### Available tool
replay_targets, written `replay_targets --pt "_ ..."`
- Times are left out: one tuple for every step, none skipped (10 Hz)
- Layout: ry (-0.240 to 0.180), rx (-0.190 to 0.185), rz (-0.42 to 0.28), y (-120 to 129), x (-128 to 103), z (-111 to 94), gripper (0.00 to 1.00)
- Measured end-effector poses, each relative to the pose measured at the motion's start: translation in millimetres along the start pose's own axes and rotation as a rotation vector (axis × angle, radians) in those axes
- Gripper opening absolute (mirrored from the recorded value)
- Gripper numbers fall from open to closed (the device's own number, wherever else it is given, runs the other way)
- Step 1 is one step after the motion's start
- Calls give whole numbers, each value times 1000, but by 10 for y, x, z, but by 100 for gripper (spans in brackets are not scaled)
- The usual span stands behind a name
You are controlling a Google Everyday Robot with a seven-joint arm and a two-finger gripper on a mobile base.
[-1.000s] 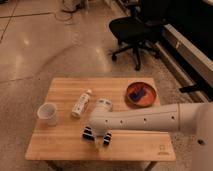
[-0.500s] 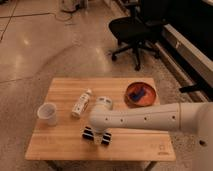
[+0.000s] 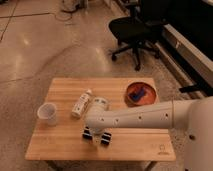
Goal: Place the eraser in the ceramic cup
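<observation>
Change: almost none. Over the last second the arm (image 3: 145, 116) has shifted a little to the left across the surface (image 3: 65, 90), and nothing on it has shifted.
End effector: the end effector (image 3: 96, 136) hangs low at about 6 o'clock on the surface, near the front edge, pointing down at the wood.
Grip: I cannot tell. It sits low over the wood, but whether it has closed on anything or merely stands there does not show.
Eraser: I cannot place it for certain. The dark blocks at 6 o'clock are the end effector's own finger pads.
Cup: the cup (image 3: 47, 112) stands upright at 9 o'clock near the left edge, well apart from the end effector, with nothing visible inside it.
Others: the bottle (image 3: 82, 103) lies on its side near the centre, between cup and arm. The bowl (image 3: 150, 90) sits at 2 o'clock and holds a blue object (image 3: 136, 92).
Meaning: the task is probably at its first step, the pickup, though how far along that is I cannot say, with the carry and the drop yet to come.
Next: likely a secure hold on the eraser, if there is none yet, and a lift, then a move to the cup.
Risk: the cup is small, so the eraser may need to go in end first or it could catch on the rim.
</observation>
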Motion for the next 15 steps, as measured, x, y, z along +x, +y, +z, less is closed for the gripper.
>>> replay_targets --pt "3 4 -7 -51 -36 -1 64" --pt "6 6 -14 -72 -52 1 60" --pt "9 6 -20 -79 -63 14 53" --pt "14 3 -28 -70 -63 45 38" --pt "16 0 -31 -58 -54 68 30" --pt "19 -3 -35 -46 -50 92 22" --pt "22 -5 -39 -36 -40 114 13" --pt "26 -8 -44 -22 -26 140 3" --pt "28 -10 -50 -12 -18 154 0" --pt "30 -12 -53 -6 -13 165 0" --pt "30 -13 -56 -16 -8 175 0" --pt "31 -16 -62 -5 -2 189 0" --pt "30 -18 -71 6 -1 199 0" --pt "17 -26 -95 46 -9 201 0" --pt "-10 -31 -127 113 -33 157 0"
